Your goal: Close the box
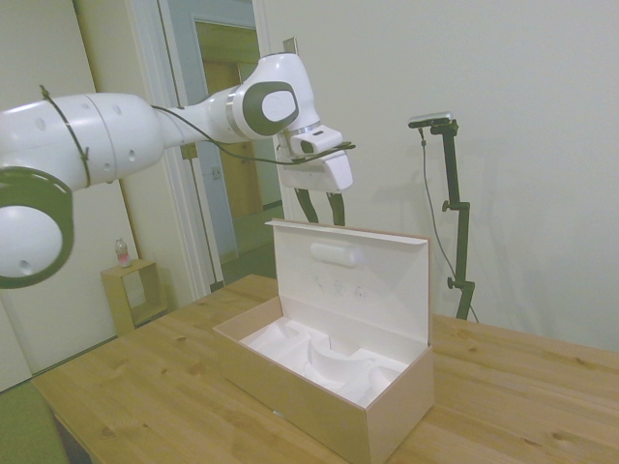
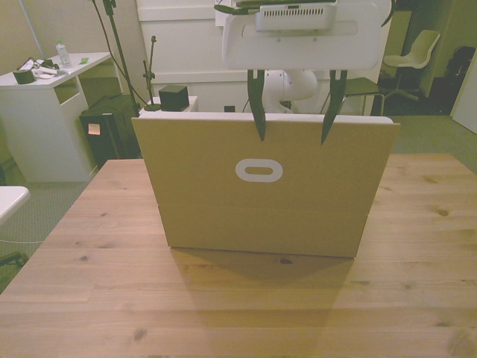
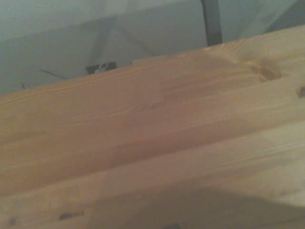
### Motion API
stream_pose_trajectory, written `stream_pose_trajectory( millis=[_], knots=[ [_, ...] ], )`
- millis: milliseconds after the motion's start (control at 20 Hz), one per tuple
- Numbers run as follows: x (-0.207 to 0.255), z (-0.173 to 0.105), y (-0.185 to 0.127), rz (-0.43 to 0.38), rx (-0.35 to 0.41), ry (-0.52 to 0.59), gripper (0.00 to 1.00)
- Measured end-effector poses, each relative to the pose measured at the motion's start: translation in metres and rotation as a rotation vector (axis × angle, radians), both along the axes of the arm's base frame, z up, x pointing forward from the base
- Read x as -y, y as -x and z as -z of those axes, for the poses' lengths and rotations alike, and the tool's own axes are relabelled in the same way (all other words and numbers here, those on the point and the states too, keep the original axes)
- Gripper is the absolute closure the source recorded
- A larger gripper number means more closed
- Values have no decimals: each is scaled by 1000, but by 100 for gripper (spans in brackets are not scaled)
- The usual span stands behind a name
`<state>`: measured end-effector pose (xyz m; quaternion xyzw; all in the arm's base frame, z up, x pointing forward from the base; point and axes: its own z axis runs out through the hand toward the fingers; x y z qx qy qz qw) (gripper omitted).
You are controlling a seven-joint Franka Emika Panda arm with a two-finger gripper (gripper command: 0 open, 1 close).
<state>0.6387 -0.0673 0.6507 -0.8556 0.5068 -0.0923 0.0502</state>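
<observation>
I see the box (image 1: pixel 329 387) sitting mid-table (image 1: pixel 155 387), its white insert (image 1: pixel 324 353) exposed and its lid (image 1: pixel 353 275) standing upright. Behind the lid's top edge my gripper (image 2: pixel 294 112) hangs with its fingers spread wide, holding nothing. Farther back, a small wooden shelf (image 1: pixel 131 295) stands by the wall.

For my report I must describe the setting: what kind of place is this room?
Probably an office or lab: a white desk with clutter, a white chair, an interior doorway and a wooden table.

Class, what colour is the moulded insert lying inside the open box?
White. The insert shows best in the side view, inside the tan box.
</observation>
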Motion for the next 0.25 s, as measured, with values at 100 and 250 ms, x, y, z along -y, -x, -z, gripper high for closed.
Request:
stream_pose_trajectory(
  millis=[100,250],
  knots=[
    [-6,-3,25,-8,-29,-34,0],
    [-22,-2,61,-34,-62,-50,0]
  ],
)
